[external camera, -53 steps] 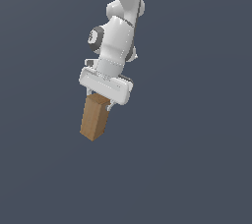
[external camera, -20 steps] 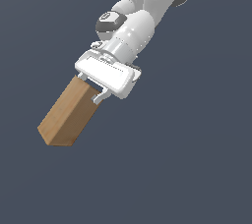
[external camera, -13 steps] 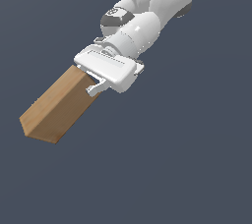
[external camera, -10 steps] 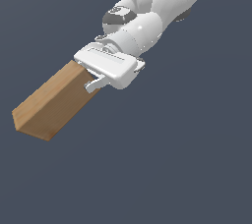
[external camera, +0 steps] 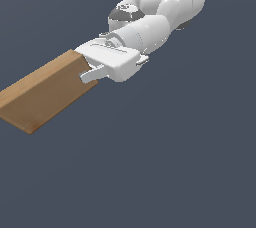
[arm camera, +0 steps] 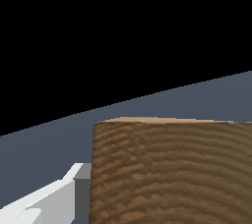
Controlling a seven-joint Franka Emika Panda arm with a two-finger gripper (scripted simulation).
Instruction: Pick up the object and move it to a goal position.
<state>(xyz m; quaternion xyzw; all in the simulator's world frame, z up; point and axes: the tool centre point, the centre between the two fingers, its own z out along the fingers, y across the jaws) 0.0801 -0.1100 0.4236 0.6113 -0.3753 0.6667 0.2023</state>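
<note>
- The wooden block [external camera: 45,92] is the landmark: a long rectangular piece with brown wood grain, lying slanted across the exterior view, one end low toward that view's left edge and the other end raised toward the arm
- The gripper [external camera: 90,69] pinches the block at its raised end; one white finger [external camera: 92,73] lies flat against the block's near long face, and the other finger is hidden behind the wood
- The white gripper body sits directly against the block's raised end, with the rounded wrist and arm [external camera: 160,14] rising away from the block toward the exterior view's upper right
- The block touches nothing but the gripper; only a flat dark blue-grey ground [external camera: 175,162] shows around and below it, and how far the block is from that ground cannot be told
- In the wrist view the block [arm camera: 172,174] fills much of the picture, its ringed grain plain, its far end edge a lighter strip
- Beside the block in the wrist view one pale finger [arm camera: 54,198] presses on its side, its grey pad touching the wood
- Beyond the block's far end the blue-grey ground gives way to black
</note>
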